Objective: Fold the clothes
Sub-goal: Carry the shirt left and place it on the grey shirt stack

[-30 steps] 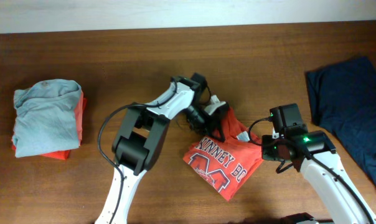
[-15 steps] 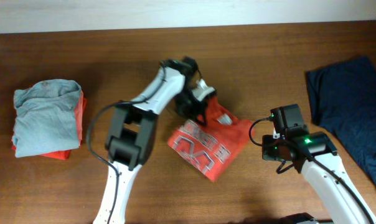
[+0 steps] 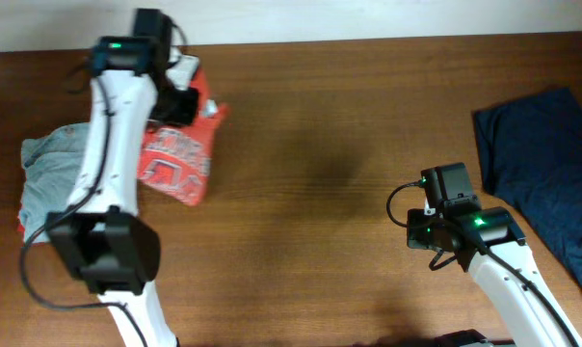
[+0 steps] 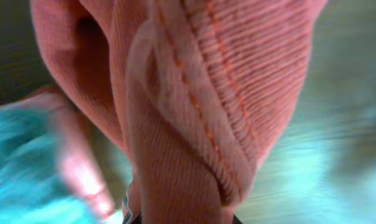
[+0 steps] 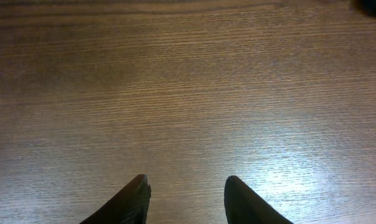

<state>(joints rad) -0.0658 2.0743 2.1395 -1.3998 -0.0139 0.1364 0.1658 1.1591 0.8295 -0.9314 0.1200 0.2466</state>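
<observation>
- The orange-red T-shirt (image 3: 175, 162) is a compact folded bundle with its white lettering outward. It hangs near the far-left corner of the worktop (image 3: 320, 145), and its lower edge is just beside the grey T-shirt (image 3: 55, 178).
- In the left wrist view its cloth fills the picture, a stitched hem running down the middle. Whether the bundle touches the wood cannot be told.
- The grey T-shirt lies folded by the left edge, seemingly on top of a pile.
- The navy T-shirt (image 3: 542, 178) lies spread and rumpled at the right edge, not folded.
- Judged from this, the task is past its middle: at least two shirts are stacked and the lettered one is folded and appears headed for the pile. The navy one is left to fold and stack.
- The left gripper (image 3: 195, 96) is clenched on the top of the orange-red T-shirt. The fingers are hidden by cloth, but the bundle hangs from them.
- The left arm rises from the near edge and reaches almost straight to the far-left corner, passing over the grey T-shirt.
- The right gripper (image 5: 185, 182) is released, its fingers apart with nothing between them, low over bare wood.
- The right arm comes in from the near-right corner and points toward the middle, well apart from the bundle but close to the navy T-shirt.
</observation>
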